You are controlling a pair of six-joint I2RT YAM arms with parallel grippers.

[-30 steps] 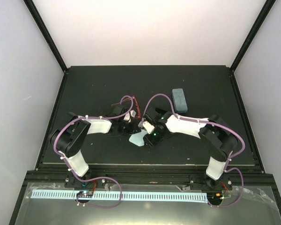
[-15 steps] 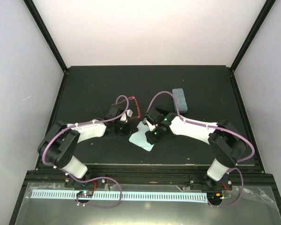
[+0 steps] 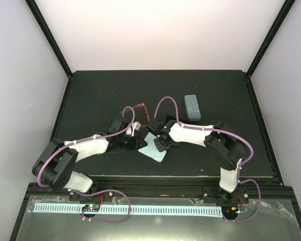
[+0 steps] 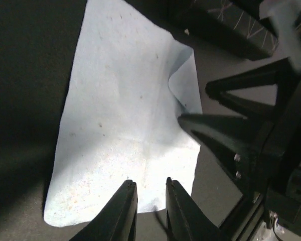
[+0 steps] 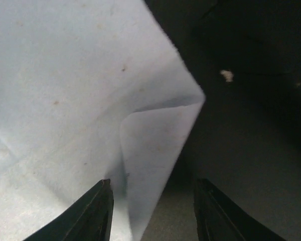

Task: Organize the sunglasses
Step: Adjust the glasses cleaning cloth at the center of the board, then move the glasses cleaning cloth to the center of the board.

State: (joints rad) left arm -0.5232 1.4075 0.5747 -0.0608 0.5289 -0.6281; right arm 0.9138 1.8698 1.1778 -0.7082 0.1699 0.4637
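Note:
A light blue cloth (image 3: pixel 153 149) lies spread on the black table between my two grippers. My left gripper (image 3: pixel 135 136) hangs low over the cloth's near edge (image 4: pixel 125 125), its jaws a narrow gap apart with nothing clamped between them. My right gripper (image 3: pixel 159 141) is partly open over a folded-over corner of the cloth (image 5: pixel 155 135); its dark fingers (image 4: pixel 215 133) also show in the left wrist view. The red wire-framed sunglasses (image 3: pixel 142 107) lie just behind the grippers. The black sunglasses are hidden or out of view.
A pale blue oblong case (image 3: pixel 191 106) lies at the back right of the black table (image 3: pixel 90 95). A raised black rim runs round the table. Both arms' purple cables loop above the middle.
The cloth stayed spread out. The left arm swung its elbow further out to the left. The right gripper dropped onto the cloth's corner.

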